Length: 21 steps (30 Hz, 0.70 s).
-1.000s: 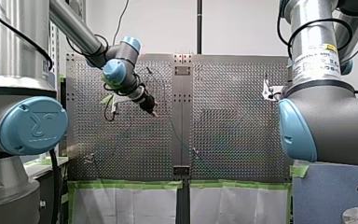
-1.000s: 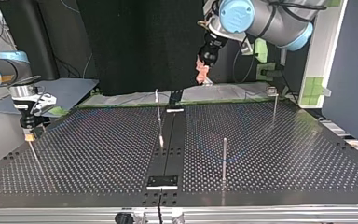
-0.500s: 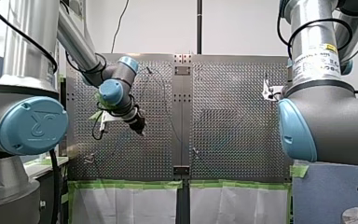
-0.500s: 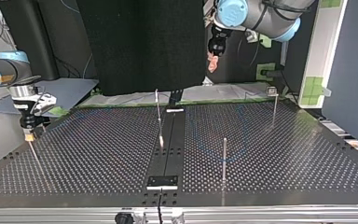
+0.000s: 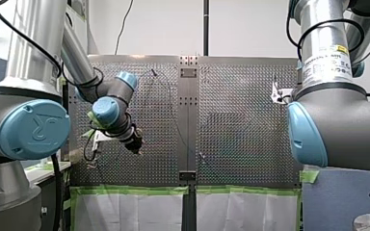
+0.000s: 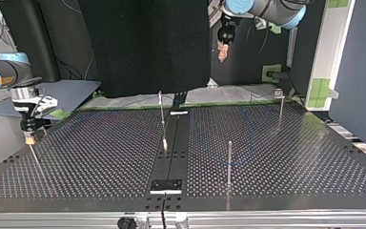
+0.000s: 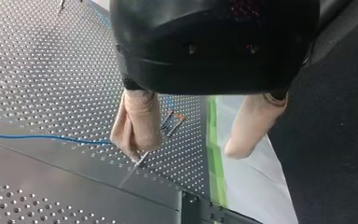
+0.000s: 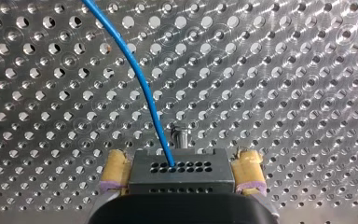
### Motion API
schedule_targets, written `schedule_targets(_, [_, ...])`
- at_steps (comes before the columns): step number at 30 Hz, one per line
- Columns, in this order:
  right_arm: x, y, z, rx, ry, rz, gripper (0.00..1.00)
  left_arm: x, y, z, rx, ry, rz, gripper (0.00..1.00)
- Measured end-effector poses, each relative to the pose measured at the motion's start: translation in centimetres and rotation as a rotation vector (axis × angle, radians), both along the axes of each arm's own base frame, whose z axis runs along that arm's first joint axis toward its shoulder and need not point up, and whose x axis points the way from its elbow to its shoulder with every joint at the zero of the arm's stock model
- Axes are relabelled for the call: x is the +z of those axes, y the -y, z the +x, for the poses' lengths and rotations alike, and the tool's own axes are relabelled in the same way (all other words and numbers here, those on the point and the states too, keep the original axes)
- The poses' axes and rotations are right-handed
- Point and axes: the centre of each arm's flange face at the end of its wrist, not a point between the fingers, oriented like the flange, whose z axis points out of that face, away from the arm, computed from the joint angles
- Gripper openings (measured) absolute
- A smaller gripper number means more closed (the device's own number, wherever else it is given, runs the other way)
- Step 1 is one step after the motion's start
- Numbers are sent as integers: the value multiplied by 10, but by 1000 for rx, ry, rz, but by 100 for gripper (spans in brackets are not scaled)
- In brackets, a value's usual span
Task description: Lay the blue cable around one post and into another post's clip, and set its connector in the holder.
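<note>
Item: blue cable [image 8: 135, 79] w/ connector [image 8: 179, 175] at one end. Pos.: the connector end is up in the right gripper [image 8: 180, 163], whose yellow pads [image 8: 114, 170] are pressed onto the block's two sides, low over the perforated table [image 6: 100, 157] at the top view's left edge. A thin pin [image 8: 182, 137] stands just ahead of the block; can't tell if that's the holder. The cable leaves the block's face and curves away over the plate. In the top view you get only a faint blue loop lying flat near the bare post [image 6: 229, 162] right of centre. The left wrist view shows another flat stretch running up beside a clip-topped post [image 7: 172, 122]. Left gripper [image 7: 182, 151]: beige fingers [image 7: 137, 123] spread, nothing between them, raised well above the table's far side. Other fixtures: centre post [image 6: 162, 119] and far-right post w/ clip [image 6: 280, 107]. Handling (est.): thin, light, limp. It should sag, slide on bare metal and slip off a post when slack. You can't push it, only pull it. The connector is rigid and the one firm grip point. Where to hold: take the flat run a little short of the post you mean to wrap, not at the connector root, where a sharp bend could strain the joint. Close fully, since thin wire may slip between the pads.
</note>
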Motion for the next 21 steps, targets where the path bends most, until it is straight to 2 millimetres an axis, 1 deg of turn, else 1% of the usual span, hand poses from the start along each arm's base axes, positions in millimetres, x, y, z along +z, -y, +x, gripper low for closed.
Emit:
schedule_targets(8, [0,0,0,0,0,0,100,-20,-11,-26,0,-3,-12,100])
schedule_targets(10, [0,0,0,0,0,0,100,-23,-12,-29,3,1,-28,100])
schedule_targets(13, [0,0,0,0,0,0,100,-22,-9,-26,2,21,-71,100])
schedule_targets(21, [0,0,0,0,0,0,100,-12,4,-7,-27,102,-156,100])
